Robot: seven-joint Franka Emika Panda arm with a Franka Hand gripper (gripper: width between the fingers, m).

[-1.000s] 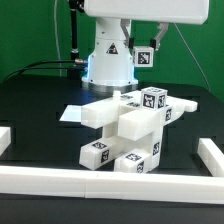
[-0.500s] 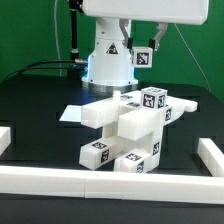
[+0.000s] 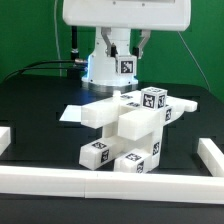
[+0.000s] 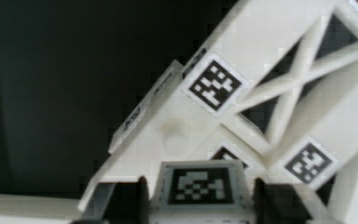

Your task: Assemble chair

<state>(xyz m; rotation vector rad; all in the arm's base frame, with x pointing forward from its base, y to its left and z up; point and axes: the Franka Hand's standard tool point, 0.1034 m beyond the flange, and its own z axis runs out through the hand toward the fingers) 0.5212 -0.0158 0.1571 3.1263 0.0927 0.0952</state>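
Note:
A pile of white chair parts (image 3: 125, 128) with black marker tags lies in the middle of the black table. My gripper (image 3: 128, 68) hangs high above and behind the pile, in front of the arm's base. It is shut on a small white part with a tag (image 3: 128, 66). In the wrist view this held part (image 4: 197, 186) sits between the two dark fingers (image 4: 126, 202) of my gripper (image 4: 197, 208). Below it lies a white lattice part (image 4: 274, 90) with two tags.
White rails border the table at the front (image 3: 100, 181), at the exterior view's left (image 3: 5, 139) and at its right (image 3: 211, 155). A thin flat white piece (image 3: 71, 113) sticks out from under the pile on the left. The white arm base (image 3: 103, 66) stands behind.
The arm's head has shifted toward the exterior view's left. The held tagged part has moved left and slightly down with it. The pile has not moved.

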